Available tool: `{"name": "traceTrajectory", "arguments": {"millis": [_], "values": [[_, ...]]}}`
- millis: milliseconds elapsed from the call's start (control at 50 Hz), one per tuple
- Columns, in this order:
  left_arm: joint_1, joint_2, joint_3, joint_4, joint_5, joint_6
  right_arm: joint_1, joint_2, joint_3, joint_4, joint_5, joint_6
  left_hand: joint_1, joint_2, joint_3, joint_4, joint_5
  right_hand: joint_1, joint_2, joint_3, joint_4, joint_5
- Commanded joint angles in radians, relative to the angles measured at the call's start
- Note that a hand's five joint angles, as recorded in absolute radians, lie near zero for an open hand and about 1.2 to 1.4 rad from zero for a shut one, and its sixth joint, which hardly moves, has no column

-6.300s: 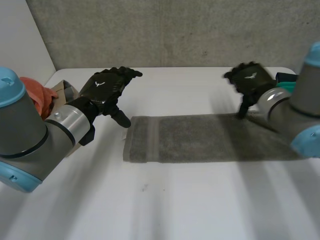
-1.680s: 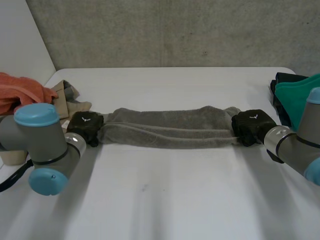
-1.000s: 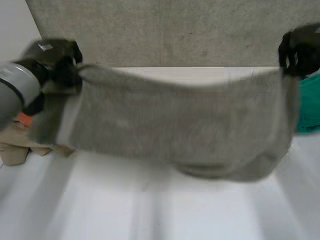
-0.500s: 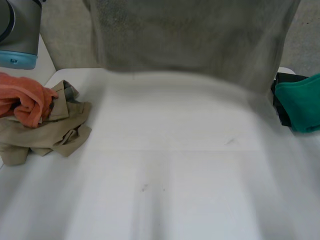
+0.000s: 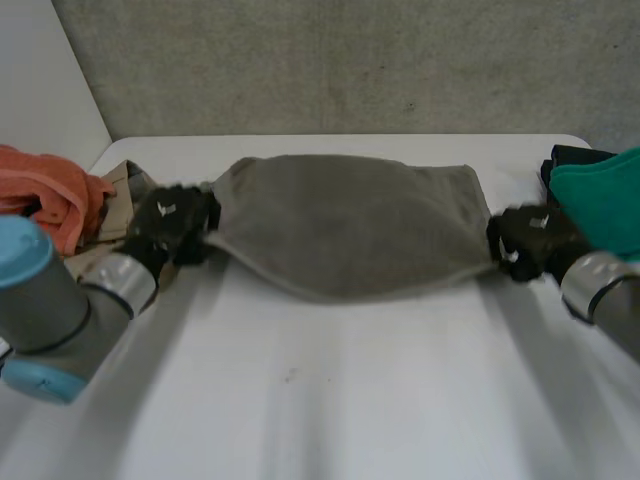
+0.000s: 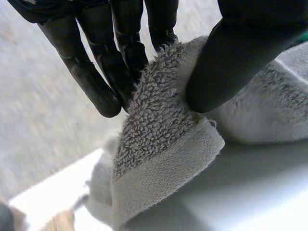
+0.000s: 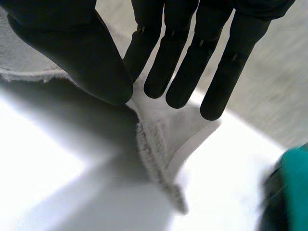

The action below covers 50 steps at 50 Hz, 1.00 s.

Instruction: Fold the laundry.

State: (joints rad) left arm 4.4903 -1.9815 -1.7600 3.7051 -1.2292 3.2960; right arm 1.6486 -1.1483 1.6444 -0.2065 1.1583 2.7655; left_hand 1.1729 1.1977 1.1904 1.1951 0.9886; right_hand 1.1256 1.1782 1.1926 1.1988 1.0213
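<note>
A grey towel point(image 5: 350, 225) lies spread across the middle of the white table point(image 5: 330, 400), bulging slightly. My left hand point(image 5: 172, 228) pinches the towel's left end; in the left wrist view the thumb point(image 6: 231, 62) presses the towel corner point(image 6: 159, 144) against the straight fingers point(image 6: 115, 53). My right hand point(image 5: 528, 245) pinches the towel's right end; in the right wrist view the thumb point(image 7: 82, 53) and fingers point(image 7: 192, 57) clamp the towel corner point(image 7: 163, 139) just above the table.
An orange cloth point(image 5: 50, 195) and a beige garment point(image 5: 115, 210) are piled at the table's left edge, behind my left hand. A green cloth point(image 5: 600, 205) on a dark one point(image 5: 562, 160) lies at the right edge. A grey wall stands behind the table.
Both hands swung the towel high in the air and have brought it back down onto the table, where it now lies wider than the bunched strip seen before.
</note>
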Motion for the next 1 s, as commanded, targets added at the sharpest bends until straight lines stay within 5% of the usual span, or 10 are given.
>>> {"name": "traceTrajectory", "arguments": {"millis": [20,120,280,600,820,860,900,1000], "values": [[0.049,-0.037,-0.053,-0.008,0.016,0.073,-0.006,0.093,0.018,-0.007,-0.012,-0.075,0.223,0.199,0.206,0.201,0.233,0.271,0.218,0.204,0.197,0.2],[0.075,-0.011,-0.046,-0.053,0.014,0.07,-0.016,0.071,-0.005,0.022,-0.003,-0.061,0.223,0.199,0.206,0.201,0.233,0.253,0.2,0.186,0.18,0.183],[0.073,0.012,-0.039,-0.074,0.011,0.054,-0.052,0.084,-0.046,0.07,0.018,-0.014,0.223,0.199,0.206,0.201,0.233,-0.305,-0.357,-0.372,-0.378,-0.375],[0.083,-0.002,0.011,-0.094,-0.007,0.033,-0.073,0.176,-0.121,0.138,0.061,0.163,0.223,0.199,0.206,0.201,0.233,-0.499,-0.551,-0.566,-0.572,-0.569],[0.081,0.003,0.024,-0.2,-0.03,0.022,-0.012,0.262,-0.215,0.125,0.073,0.255,0.223,0.199,0.206,0.201,0.233,-0.379,-0.431,-0.446,-0.452,-0.449],[0.086,0.003,0.025,-0.217,-0.042,0.022,-0.004,0.272,-0.225,0.13,0.092,0.252,0.223,0.199,0.206,0.201,0.233,-0.186,-0.239,-0.253,-0.259,-0.257],[0.089,0.004,0.024,-0.229,-0.052,0.027,-0.004,0.269,-0.225,0.133,0.106,0.246,0.223,0.199,0.206,0.201,0.233,0.259,0.206,0.192,0.186,0.188],[0.104,0.012,0.014,-0.299,-0.053,0.1,-0.013,0.176,-0.177,0.148,0.116,0.125,0.223,0.199,0.206,0.201,0.233,0.271,0.218,0.204,0.197,0.2]]}}
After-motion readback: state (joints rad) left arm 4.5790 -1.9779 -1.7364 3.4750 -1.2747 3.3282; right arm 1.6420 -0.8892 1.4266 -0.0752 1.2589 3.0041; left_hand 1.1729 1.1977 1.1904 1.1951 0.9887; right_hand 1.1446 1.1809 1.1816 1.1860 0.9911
